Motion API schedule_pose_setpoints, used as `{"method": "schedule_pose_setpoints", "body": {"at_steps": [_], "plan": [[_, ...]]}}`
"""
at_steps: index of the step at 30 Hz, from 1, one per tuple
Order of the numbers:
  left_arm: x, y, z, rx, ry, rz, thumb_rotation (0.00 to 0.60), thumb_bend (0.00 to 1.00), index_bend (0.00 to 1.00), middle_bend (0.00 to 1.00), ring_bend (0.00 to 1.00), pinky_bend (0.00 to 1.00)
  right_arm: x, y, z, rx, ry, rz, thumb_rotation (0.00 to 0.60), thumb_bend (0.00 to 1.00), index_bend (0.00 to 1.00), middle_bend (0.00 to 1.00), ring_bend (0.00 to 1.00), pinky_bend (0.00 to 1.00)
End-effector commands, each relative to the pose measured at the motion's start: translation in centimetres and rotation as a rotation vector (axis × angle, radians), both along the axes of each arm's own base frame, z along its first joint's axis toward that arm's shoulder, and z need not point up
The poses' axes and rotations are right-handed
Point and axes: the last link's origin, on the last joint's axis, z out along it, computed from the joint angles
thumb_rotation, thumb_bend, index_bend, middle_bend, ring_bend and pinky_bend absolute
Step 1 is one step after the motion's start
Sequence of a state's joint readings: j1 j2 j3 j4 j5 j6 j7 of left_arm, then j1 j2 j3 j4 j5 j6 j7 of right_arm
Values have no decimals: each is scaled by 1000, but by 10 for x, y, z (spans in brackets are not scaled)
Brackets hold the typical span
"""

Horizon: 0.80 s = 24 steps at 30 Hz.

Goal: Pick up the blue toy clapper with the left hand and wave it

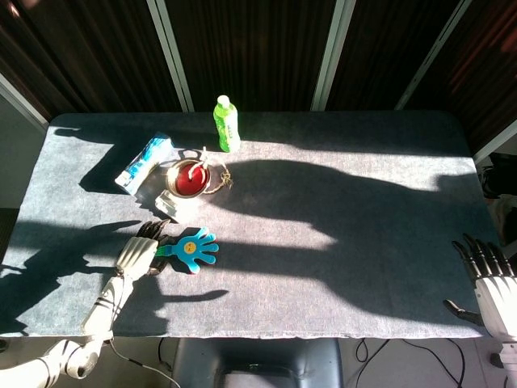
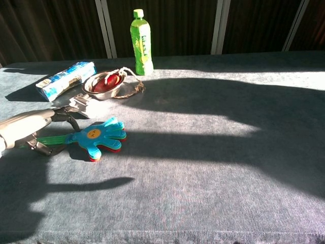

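The blue toy clapper (image 1: 194,248), flat plastic and palm-shaped, lies on the fuzzy grey table (image 1: 339,267), lower left. The left hand (image 1: 137,255) curls around its green handle, mostly hidden. The right hand (image 1: 487,279), lower right, is spread and holds nothing, partly cropped.

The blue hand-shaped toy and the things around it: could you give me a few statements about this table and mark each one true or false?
1. The blue toy clapper lies flat on the table. True.
2. The left hand is at the clapper's green handle end. True.
3. The green bottle has tipped over. False: it stands upright at the far side.
4. The right hand holds a cup. False: it holds nothing, fingers apart, at the table's near right corner.
5. The metal bowl sits between the bottle and the clapper. True.
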<state>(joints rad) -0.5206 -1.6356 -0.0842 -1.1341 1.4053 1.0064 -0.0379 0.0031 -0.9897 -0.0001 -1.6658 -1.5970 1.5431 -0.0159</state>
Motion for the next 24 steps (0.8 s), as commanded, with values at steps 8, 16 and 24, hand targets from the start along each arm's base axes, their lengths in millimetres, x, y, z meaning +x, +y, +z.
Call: {"method": "schedule_pose_setpoints", "body": {"at_steps": [8, 16, 24], "plan": [[2, 3, -8, 2, -34, 1, 600, 381, 370, 0, 0, 0, 0, 1, 1, 1, -1, -5, 600, 144, 0, 0, 0, 0], [0, 7, -10, 21, -51, 8, 600, 371, 484, 25, 0, 0, 0, 1, 1, -2, 0, -6, 600, 145, 0, 0, 0, 0], [-1, 8, -9, 25, -104, 21, 600, 383, 661, 114, 0, 0, 0, 1, 1, -4, 2, -6, 600, 145, 0, 0, 0, 0]]}}
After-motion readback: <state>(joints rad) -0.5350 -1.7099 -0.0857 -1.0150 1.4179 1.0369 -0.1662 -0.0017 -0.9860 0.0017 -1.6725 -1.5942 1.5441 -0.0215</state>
